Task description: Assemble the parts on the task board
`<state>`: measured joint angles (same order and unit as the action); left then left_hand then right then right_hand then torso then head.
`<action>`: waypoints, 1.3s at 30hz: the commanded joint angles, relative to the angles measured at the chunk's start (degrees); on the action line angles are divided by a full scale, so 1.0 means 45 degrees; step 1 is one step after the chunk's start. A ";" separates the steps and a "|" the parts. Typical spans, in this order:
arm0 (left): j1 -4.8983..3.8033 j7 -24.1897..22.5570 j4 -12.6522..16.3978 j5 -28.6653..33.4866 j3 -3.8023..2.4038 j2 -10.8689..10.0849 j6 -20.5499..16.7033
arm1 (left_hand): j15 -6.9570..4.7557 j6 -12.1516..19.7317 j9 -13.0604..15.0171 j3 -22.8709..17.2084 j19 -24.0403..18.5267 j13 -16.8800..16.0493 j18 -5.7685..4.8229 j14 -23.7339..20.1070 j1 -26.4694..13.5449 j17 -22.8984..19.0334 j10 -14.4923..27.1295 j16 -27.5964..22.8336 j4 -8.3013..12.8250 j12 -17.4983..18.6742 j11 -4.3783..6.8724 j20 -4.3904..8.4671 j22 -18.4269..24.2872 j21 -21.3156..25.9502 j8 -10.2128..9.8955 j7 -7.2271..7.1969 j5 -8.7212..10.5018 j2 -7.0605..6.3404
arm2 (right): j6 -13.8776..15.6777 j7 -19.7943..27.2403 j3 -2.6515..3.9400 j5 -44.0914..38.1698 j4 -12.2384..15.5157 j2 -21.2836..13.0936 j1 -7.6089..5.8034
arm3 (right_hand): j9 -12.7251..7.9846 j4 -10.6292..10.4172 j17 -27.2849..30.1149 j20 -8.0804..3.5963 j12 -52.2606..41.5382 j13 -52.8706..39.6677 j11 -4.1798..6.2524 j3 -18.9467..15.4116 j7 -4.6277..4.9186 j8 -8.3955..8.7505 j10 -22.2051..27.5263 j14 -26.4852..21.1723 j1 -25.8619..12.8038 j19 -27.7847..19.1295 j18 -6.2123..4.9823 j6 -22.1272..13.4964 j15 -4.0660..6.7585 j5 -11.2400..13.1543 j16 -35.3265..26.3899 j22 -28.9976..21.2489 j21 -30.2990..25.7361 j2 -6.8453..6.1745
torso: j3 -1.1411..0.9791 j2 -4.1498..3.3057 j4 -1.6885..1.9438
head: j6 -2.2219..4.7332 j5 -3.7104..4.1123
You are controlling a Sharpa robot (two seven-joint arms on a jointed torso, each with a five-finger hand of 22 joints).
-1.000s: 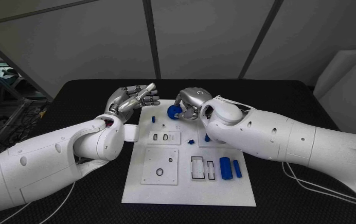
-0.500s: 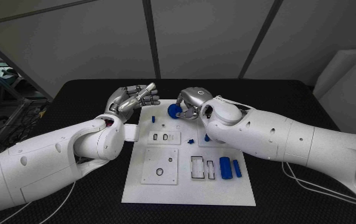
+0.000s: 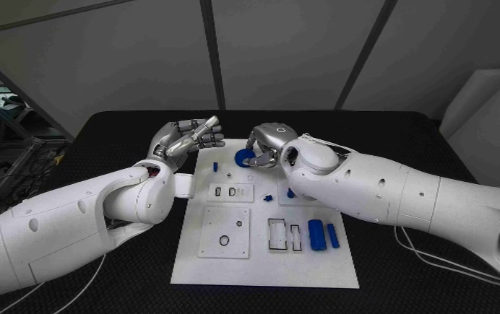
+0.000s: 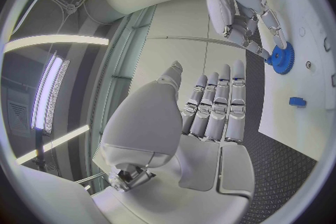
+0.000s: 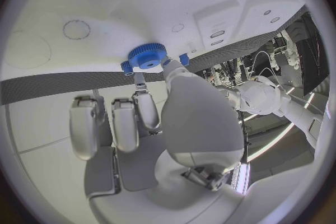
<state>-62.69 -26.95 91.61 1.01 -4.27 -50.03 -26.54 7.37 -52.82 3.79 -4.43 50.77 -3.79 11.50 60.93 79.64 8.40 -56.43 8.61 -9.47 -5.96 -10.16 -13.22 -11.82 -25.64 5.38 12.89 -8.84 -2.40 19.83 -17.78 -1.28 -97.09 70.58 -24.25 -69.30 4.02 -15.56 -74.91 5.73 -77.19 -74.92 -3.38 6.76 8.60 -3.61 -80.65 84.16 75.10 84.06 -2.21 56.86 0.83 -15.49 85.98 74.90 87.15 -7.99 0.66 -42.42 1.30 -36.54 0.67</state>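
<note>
Two glossy white arms, each ending in a silver many-fingered hand.

You see the left white arm built of smooth, rounded shell segments with small dark round screw holes dotted along the casing, and a thin pale cable trailing under it near the table. Your right white arm has the same bulbous shells and dark screw holes, with thin white cables looping below its forearm. The left silver hand shows segmented metallic fingers with pale pads and a broad, smooth grey-white palm cover. The right silver hand matches it: jointed metal fingers, rounded grey back shell.
</note>
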 commanded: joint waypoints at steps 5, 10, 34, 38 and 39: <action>-0.0016 -0.0015 -0.0002 -0.0088 -0.0009 0.0014 0.0172 | 0.0037 -0.0030 -0.0003 0.0012 -0.0064 0.0006 -0.0259 -0.0096 -0.0016 0.0023 0.0035 -0.0063 0.0097 0.0063 -0.0039 -0.0023 0.0014 -0.0074 -0.0079 0.0052 0.0055 0.0086 | 0.0137 0.0271 0.0004 0.0332 0.0149 -0.0167 -0.0025 | 0.0041 -0.0228 -0.1660 0.0068 -0.0040 -0.0346 -0.0040 -0.0013 -0.0059 -0.0068 -0.0031 0.0932 -0.0551 0.0272 0.0160 0.0103 -0.0082 -0.0667 0.0055 0.2051 -0.0018 0.0227 | -0.0006 0.0002 0.0003 | 0.0005 -0.0010; -0.0016 -0.0020 -0.0040 -0.0088 -0.0009 -0.0013 0.0193 | 0.0038 -0.0025 -0.0004 0.0014 -0.0068 0.0007 -0.0259 -0.0099 -0.0018 0.0024 0.0042 -0.0070 0.0101 0.0071 -0.0042 -0.0025 0.0015 -0.0074 -0.0086 0.0054 0.0056 0.0087 | 0.1253 0.0849 0.0009 0.0874 0.0696 -0.0755 -0.0023 | 0.0055 -0.0078 -0.1661 0.0053 -0.0122 -0.0436 -0.0024 0.0151 -0.0065 -0.0082 -0.0098 0.0933 -0.0300 0.0294 0.0166 0.0214 -0.0066 -0.0979 0.0056 0.2080 -0.0004 0.0319 | -0.0028 0.0019 -0.0030 | 0.0022 -0.0033; 0.0133 0.0072 -0.0247 -0.0303 0.0010 -0.0157 0.0381 | 0.0024 -0.0075 0.0006 0.0003 -0.0076 -0.0001 -0.0251 -0.0044 -0.0002 0.0049 -0.0005 -0.0069 0.0140 0.0067 -0.0017 -0.0024 0.0018 -0.0081 -0.0082 0.0017 0.0051 0.0122 | 0.0390 0.5669 0.0286 0.7143 0.1885 -0.5764 -0.0073 | 0.0016 0.1120 0.0742 -0.0044 0.2415 0.2052 0.0042 0.0036 -0.0082 -0.0049 0.1412 0.0392 0.1762 -0.1796 -0.0481 0.0248 0.0028 -0.0534 -0.1582 -0.0670 -0.1699 -0.0207 | -0.0281 0.0193 -0.0572 | 0.0301 0.0244; 0.0178 0.0077 -0.0264 -0.0304 0.0010 -0.0143 0.0394 | 0.0020 -0.0088 0.0009 0.0000 -0.0078 -0.0004 -0.0249 -0.0036 0.0005 0.0054 -0.0020 -0.0072 0.0152 0.0065 -0.0010 -0.0023 0.0018 -0.0083 -0.0079 0.0006 0.0050 0.0127 | 0.0313 0.5810 0.0284 0.7265 0.1389 -0.5741 -0.0066 | 0.0015 0.1152 0.0643 -0.0046 0.2338 0.1981 0.0042 0.0011 -0.0080 -0.0049 0.1358 0.0424 0.1810 -0.1759 -0.0472 0.0237 0.0028 -0.0573 -0.1523 -0.0633 -0.1681 -0.0217 | -0.0280 0.0195 -0.0546 | 0.0269 0.0302; 0.0187 0.0077 -0.0269 -0.0304 0.0010 -0.0140 0.0396 | 0.0019 -0.0090 0.0009 0.0000 -0.0078 -0.0004 -0.0249 -0.0035 0.0006 0.0055 -0.0022 -0.0072 0.0154 0.0064 -0.0009 -0.0023 0.0018 -0.0084 -0.0079 0.0005 0.0050 0.0128 | 0.0291 0.5829 0.0283 0.7282 0.1305 -0.5727 -0.0065 | 0.0013 0.1163 0.0618 -0.0046 0.2330 0.1975 0.0040 0.0001 -0.0077 -0.0045 0.1353 0.0433 0.1824 -0.1755 -0.0471 0.0225 0.0027 -0.0582 -0.1508 -0.0631 -0.1680 -0.0224 | -0.0284 0.0193 -0.0546 | 0.0266 0.0286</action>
<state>-61.79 -26.49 90.36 0.25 -4.20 -50.74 -25.67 7.57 -52.82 3.79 -4.43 50.77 -3.78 11.51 60.73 79.64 8.56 -56.43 8.62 -9.15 -5.96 -10.16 -13.22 -11.83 -25.64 5.38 12.89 -8.84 -2.40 22.27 5.86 -0.05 -66.54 76.70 -50.16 -69.52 4.17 -10.59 -72.09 5.63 -66.49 -65.97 -3.05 6.75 8.35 -3.97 -74.20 84.15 82.68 75.76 -3.57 58.25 0.82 -17.86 79.03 72.01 79.63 -8.90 -0.57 -41.55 -1.24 -35.28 1.95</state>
